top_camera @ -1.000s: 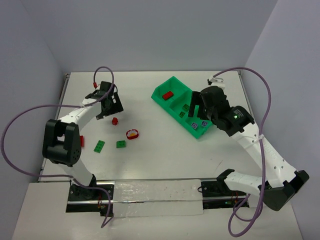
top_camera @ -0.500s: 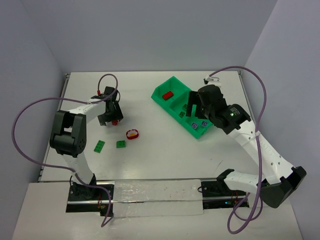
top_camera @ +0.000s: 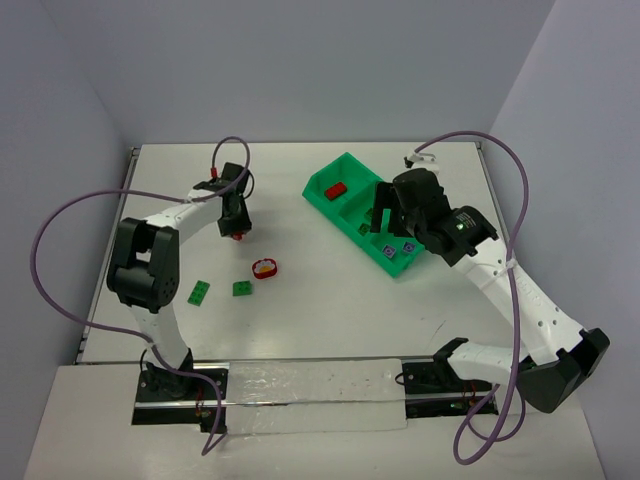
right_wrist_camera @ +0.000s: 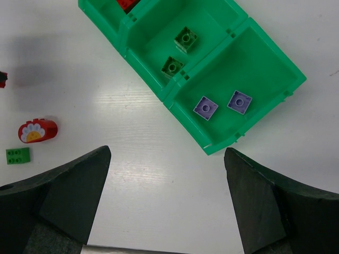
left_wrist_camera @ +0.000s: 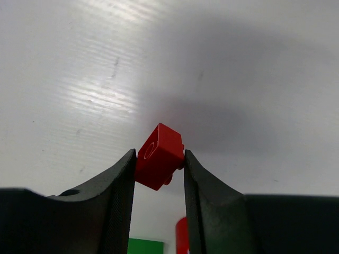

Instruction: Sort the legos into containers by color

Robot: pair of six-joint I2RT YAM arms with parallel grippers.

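Observation:
My left gripper [top_camera: 236, 230] is shut on a small red lego [left_wrist_camera: 159, 156], which sits tilted between the fingertips just over the table. The green tray of containers [top_camera: 318, 188] lies at the back right. Its far compartment holds a red lego [top_camera: 335, 190], the middle one two green legos [right_wrist_camera: 186, 38], and the near one two purple legos [right_wrist_camera: 205, 107]. My right gripper [right_wrist_camera: 167, 153] hangs open over the table beside the tray's [right_wrist_camera: 259, 63] near corner, with nothing between its fingers.
A rounded red piece with a pale flower face [top_camera: 264, 268] lies mid-table, also in the right wrist view [right_wrist_camera: 37, 131]. Two green bricks [top_camera: 199, 292] [top_camera: 242, 288] lie to its left. Purple cables loop off both arms.
The left gripper has come down over the red lego and shut on it, shifting a little to the right. The right arm has edged slightly left over the tray.

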